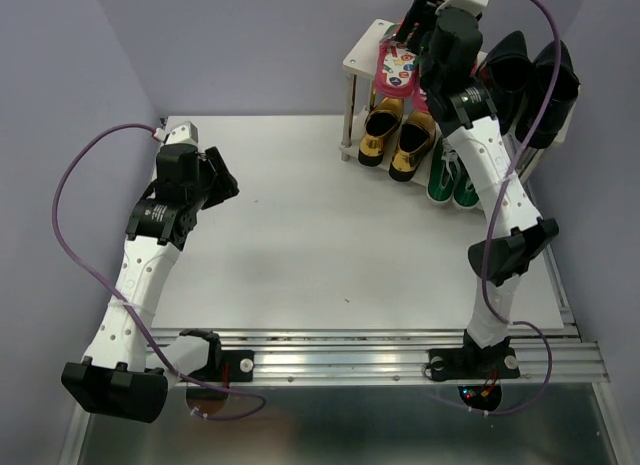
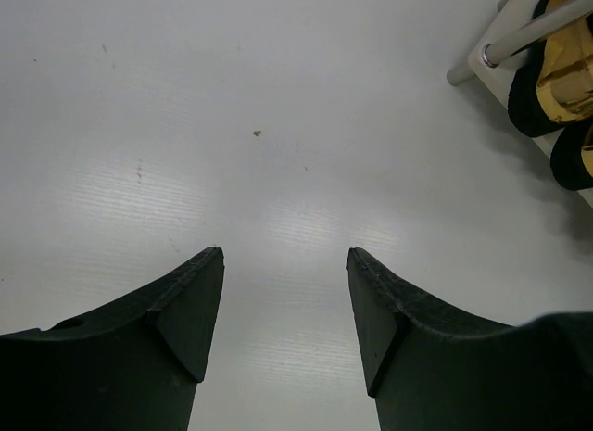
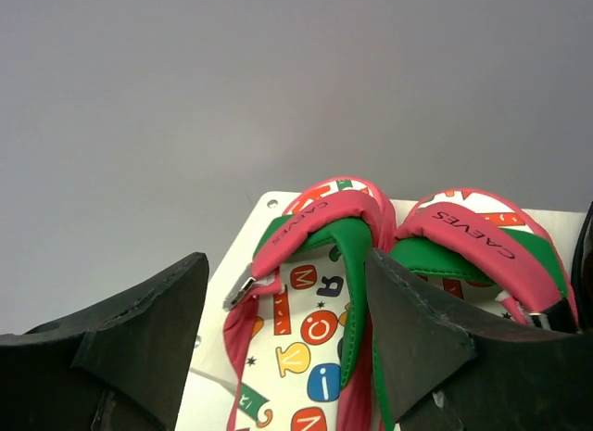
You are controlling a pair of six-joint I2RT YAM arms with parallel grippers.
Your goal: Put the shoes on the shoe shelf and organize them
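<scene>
Looks like a robot lab cell: plain lavender walls point(image 1: 250, 45), white table point(image 1: 300, 255), aluminium mounting rail point(image 1: 350, 350), trailing purple cables point(image 1: 70, 225).

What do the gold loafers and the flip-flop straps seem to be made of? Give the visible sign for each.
Gold loafers: probably metallic-coated synthetic leather, glossy; bright glints on the uppers. Flip-flop straps: seemingly soft padded synthetic, matte pink over green; rounded edges, no shine, printed lettering.
</scene>
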